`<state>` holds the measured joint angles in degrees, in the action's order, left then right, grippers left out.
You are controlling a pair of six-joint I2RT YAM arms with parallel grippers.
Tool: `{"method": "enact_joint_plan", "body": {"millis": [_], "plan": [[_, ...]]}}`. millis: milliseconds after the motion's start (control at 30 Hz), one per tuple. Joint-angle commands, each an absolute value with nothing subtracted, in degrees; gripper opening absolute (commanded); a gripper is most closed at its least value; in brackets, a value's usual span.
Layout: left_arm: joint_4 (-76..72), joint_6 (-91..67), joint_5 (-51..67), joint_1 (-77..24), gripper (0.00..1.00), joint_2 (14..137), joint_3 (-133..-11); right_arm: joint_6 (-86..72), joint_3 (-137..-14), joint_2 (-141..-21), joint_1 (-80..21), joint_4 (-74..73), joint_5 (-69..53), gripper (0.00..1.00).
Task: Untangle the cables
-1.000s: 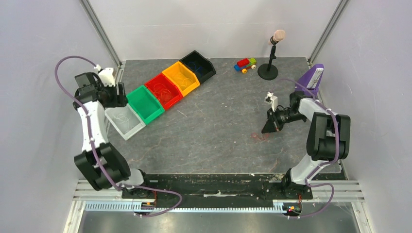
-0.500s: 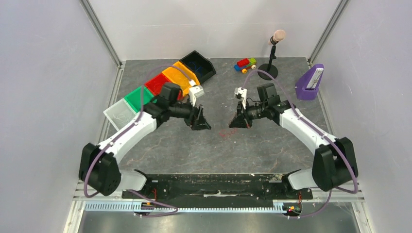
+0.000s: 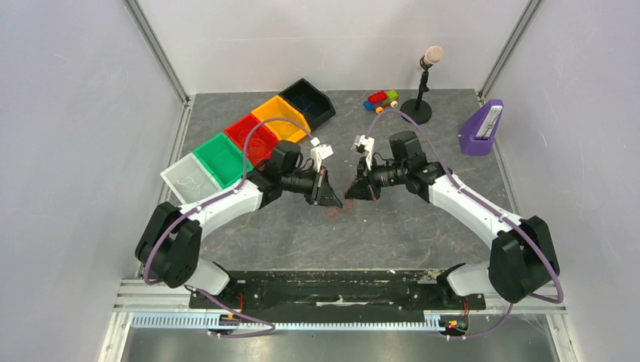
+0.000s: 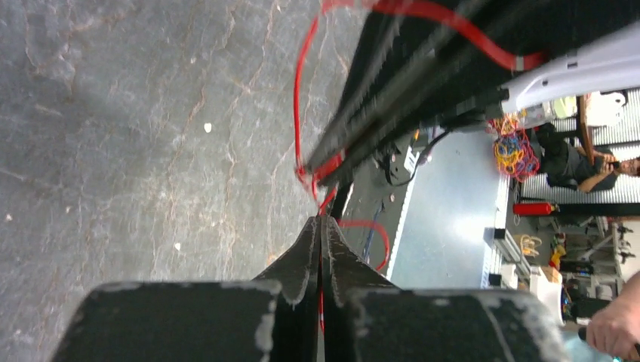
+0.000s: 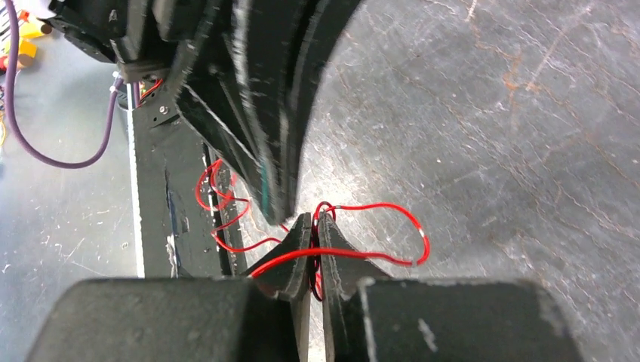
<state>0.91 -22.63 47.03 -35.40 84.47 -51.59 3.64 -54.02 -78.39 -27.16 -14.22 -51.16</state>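
Looping at the middle of the grey table point(image 3: 302, 241), red cables point(image 3: 337, 210), one strand pinched in the closed left gripper point(image 3: 332, 197), another nipped by the closed right gripper point(image 3: 358, 192), the two grippers just beside each other, coloured bins point(image 3: 211, 147) well apart at back left.

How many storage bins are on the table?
5, in one diagonal row at far left: clear bin, green bin, red bin, orange bin, black bin. None appears hidden.
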Motion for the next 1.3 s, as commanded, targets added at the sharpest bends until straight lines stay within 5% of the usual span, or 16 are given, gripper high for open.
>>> {"method": "enact_joint_plan", "body": {"millis": [0,267,500,567,667,933,1267], "plan": [[9.9,-16.6,52.4,-32.2,0.02,81.1,-52.1,4.0,-54.8,-77.6,-23.8,-15.4,-50.2,0.09],[27.8,-0.3,51.4,-21.0,0.02,73.9,-49.1,8.7,-54.0,-76.5,-14.5,-21.2,-52.4,0.11],[32.5,9.1,48.6,-16.5,0.03,71.8,-49.0,13.8,-52.8,-76.4,-11.6,-25.5,-51.6,0.02],[31.4,11.4,42.7,-20.4,0.51,72.3,-49.6,11.9,-51.8,-77.3,-11.8,-24.4,-51.9,0.11],[29.5,15.5,34.3,-27.1,0.72,73.9,-50.3,9.6,-50.0,-78.8,-13.3,-24.0,-51.7,0.31],[31.6,30.3,27.0,-29.6,0.76,78.5,-48.9,0.4,-43.0,-80.7,-27.5,-11.2,-43.2,0.59],[24.0,21.3,24.1,-28.9,0.72,77.0,-42.3,-9.4,-52.8,-97.6,-39.2,-0.5,-38.0,0.60]]}}
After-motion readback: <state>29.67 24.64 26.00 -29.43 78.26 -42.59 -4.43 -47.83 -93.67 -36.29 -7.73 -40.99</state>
